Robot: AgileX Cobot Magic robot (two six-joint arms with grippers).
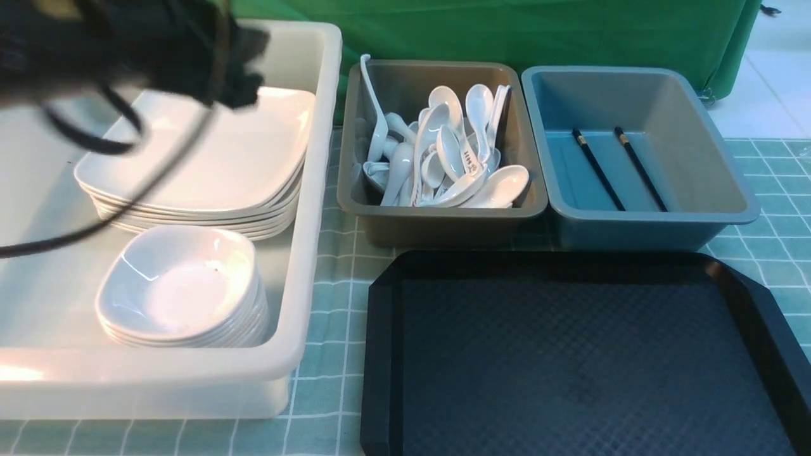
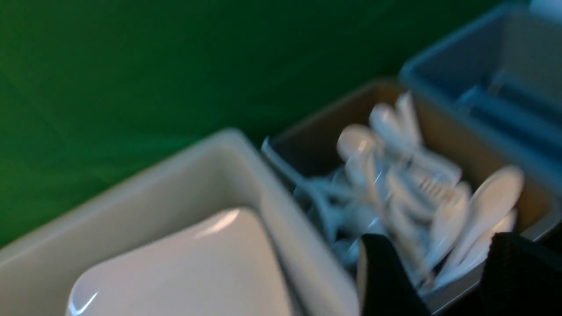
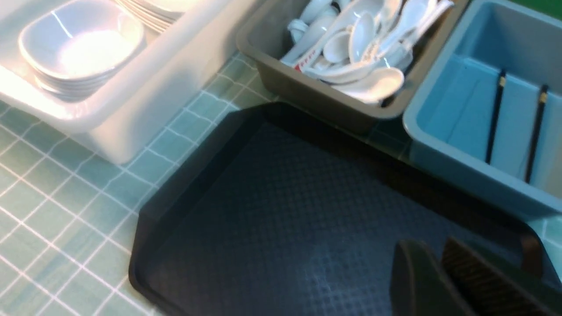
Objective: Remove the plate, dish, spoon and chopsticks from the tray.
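The black tray (image 1: pixel 747 329) lies at the front right with a bare floor; it also shows in the right wrist view (image 3: pixel 184 175). The plate (image 1: pixel 215 152) tops a stack in the white tub (image 1: pixel 317 209). The dish (image 1: pixel 180 282) tops a smaller stack in front of it. The spoon (image 1: pixel 504 187) lies among several in the brown-grey bin (image 1: pixel 443 218). The chopsticks (image 1: pixel 599 170) lie in the blue-grey bin (image 1: pixel 652 225). My left gripper (image 1: pixel 244 69), blurred, is above the tub's back; in the left wrist view (image 2: pixel 443 259) it is open and empty. My right gripper (image 3: pixel 428 248) is part open and empty above the tray.
A green cloth (image 1: pixel 507 31) hangs behind the bins. The table has a teal checked cover (image 1: pixel 329 272). The tub, the two bins and the tray stand close together with narrow gaps between them.
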